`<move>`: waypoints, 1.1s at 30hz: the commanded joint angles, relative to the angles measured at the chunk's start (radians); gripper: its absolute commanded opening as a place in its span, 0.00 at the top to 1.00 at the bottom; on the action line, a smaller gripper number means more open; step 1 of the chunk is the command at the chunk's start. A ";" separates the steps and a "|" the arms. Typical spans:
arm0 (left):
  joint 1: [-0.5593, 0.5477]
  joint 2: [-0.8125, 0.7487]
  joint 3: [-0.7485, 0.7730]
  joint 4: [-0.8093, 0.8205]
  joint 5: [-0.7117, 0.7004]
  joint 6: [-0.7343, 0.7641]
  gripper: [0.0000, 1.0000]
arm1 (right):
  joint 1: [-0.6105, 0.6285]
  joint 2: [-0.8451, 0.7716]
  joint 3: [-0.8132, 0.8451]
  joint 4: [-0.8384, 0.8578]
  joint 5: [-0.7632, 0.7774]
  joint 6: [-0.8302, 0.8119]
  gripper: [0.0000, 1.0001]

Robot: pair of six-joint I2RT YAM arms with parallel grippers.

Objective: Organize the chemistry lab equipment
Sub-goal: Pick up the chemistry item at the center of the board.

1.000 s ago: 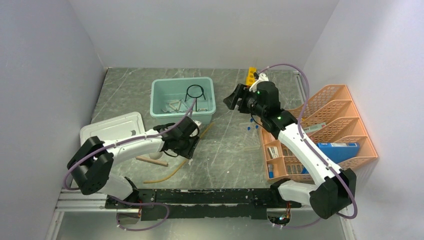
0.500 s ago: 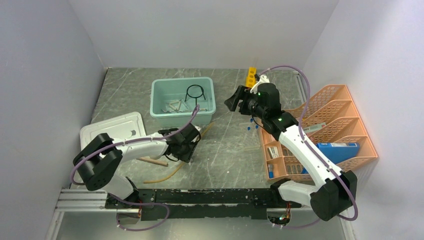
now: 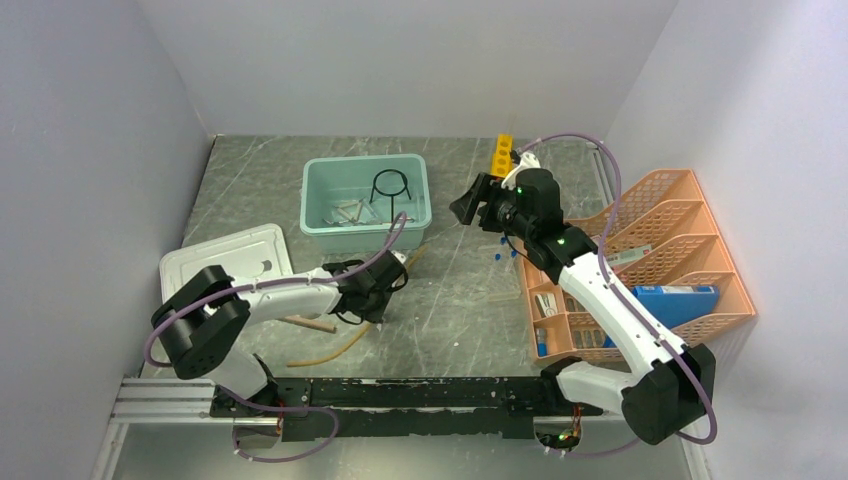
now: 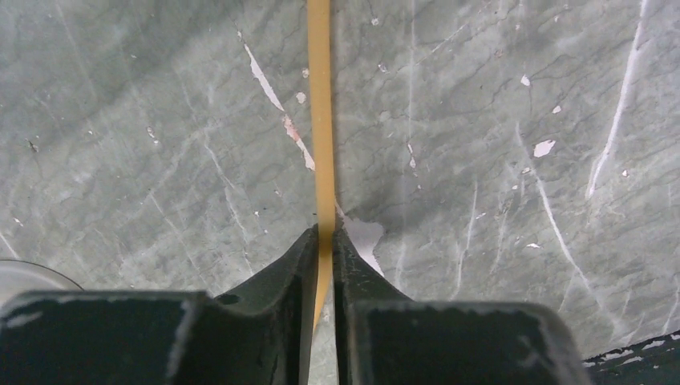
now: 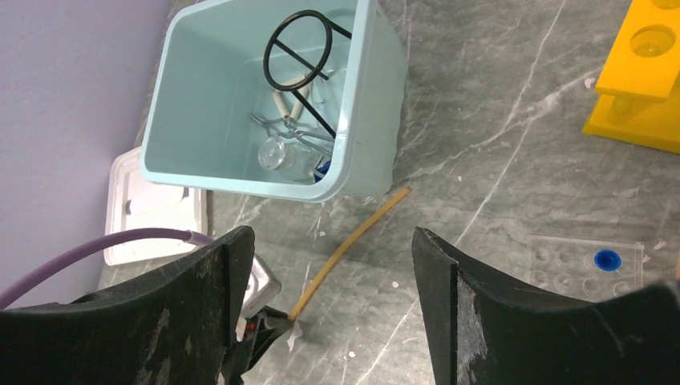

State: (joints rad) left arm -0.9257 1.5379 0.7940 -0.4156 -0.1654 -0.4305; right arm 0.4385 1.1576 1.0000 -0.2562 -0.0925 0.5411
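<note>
Two states — left end effector (image 4: 323, 239) pinched on tan rubber hose (image 4: 320, 120); right end effector (image 5: 330, 241) gaping, holding nothing.

Lab gear spread over the bench (image 4: 497, 120)
Tan hose (image 4: 321, 120) lies straight, pinched between the left fingers (image 4: 281, 277); wooden stick (image 3: 305, 322) nearby. Yellow rack (image 5: 641, 72) stands far back. Black ring stand (image 5: 305, 48) and silver clips (image 5: 281, 124) sit in the tub (image 5: 192, 120).

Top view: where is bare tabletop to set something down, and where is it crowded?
Free: the middle, between tan hose and orange organiser; the far-left strip beside the teal tub. Crowded: near-left, around lid, wooden stick and hose; far-right by yellow rack.
</note>
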 commanded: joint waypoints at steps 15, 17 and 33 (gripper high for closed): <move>-0.033 -0.088 0.094 -0.096 0.066 0.007 0.95 | -0.010 -0.118 -0.062 0.002 -0.004 0.002 0.24; -0.033 -0.116 0.116 -0.111 0.085 0.018 0.95 | -0.010 -0.141 -0.092 0.018 -0.019 0.009 0.23; -0.033 -0.309 0.291 -0.210 0.234 0.073 0.95 | -0.007 -0.365 -0.426 0.495 -0.477 0.009 0.21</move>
State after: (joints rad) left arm -0.9527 1.2793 1.0042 -0.5884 0.0090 -0.3847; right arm 0.4347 0.8326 0.6289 0.0128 -0.3946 0.5446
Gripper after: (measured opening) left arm 0.057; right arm 0.786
